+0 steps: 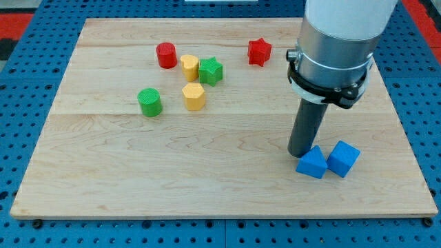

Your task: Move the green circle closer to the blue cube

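Note:
The green circle (149,102) stands on the wooden board (172,172) at the view's left of centre. The blue cube (343,158) sits at the view's lower right, with a second blue block (312,163) touching its left side. My tip (299,152) rests on the board just left of and above that second blue block, touching or nearly touching it. The tip is far to the right of the green circle.
A red circle (166,55), a yellow heart-like block (189,67), a green star (211,71) and a yellow block (194,96) cluster at the view's upper left. A red star (259,52) lies near the top centre. The arm's wide body (337,41) hangs over the upper right.

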`<control>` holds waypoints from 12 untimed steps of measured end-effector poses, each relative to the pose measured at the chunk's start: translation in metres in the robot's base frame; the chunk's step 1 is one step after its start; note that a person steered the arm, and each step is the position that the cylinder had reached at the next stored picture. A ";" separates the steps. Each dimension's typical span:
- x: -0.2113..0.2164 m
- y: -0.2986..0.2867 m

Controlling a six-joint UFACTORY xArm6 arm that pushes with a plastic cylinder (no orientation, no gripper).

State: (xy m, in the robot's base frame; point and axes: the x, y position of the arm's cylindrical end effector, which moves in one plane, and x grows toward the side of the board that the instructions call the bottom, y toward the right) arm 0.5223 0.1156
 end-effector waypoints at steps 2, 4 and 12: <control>0.002 -0.088; -0.036 -0.248; -0.067 -0.134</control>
State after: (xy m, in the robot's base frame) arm 0.4549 -0.0180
